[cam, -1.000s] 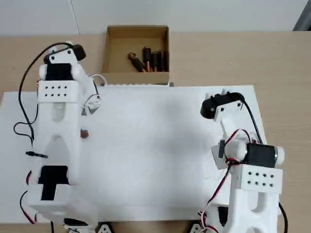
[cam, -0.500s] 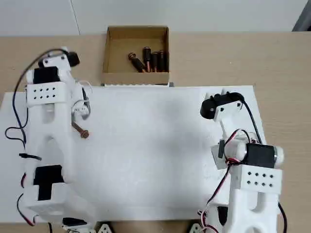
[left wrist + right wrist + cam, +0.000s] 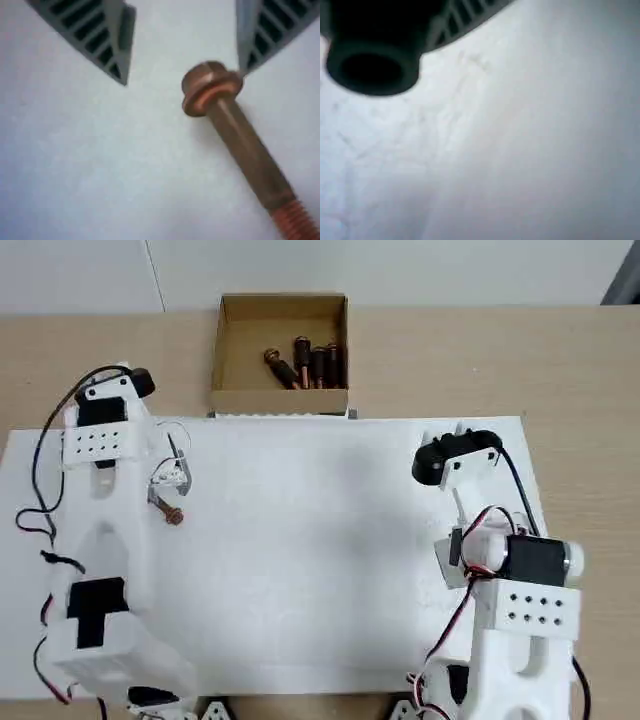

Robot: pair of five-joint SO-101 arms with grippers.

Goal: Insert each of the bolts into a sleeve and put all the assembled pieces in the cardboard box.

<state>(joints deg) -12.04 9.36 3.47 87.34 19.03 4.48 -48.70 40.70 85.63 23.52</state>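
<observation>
A copper bolt [image 3: 235, 135] lies flat on the white sheet [image 3: 320, 540], also seen at the sheet's left side as the bolt [image 3: 166, 509]. My left gripper [image 3: 184, 70] is open just over its flanged head, with one finger close beside the head. From above, the left gripper [image 3: 170, 480] sits at the bolt's far end. My right gripper [image 3: 395, 25] is shut on a black sleeve [image 3: 370, 70], whose hollow end faces the camera above the sheet. The right arm [image 3: 460, 460] stands at the right side of the sheet.
The cardboard box [image 3: 215, 350] stands beyond the sheet's far edge, left of centre, with several assembled bolt-and-sleeve pieces [image 3: 305, 362] inside. Bare white sheet lies between the two arms. Wooden table [image 3: 480, 350] surrounds it.
My left arm has swung to the left and uncovered the bolt, and its gripper now sits at the bolt's head. The right arm has not moved.
</observation>
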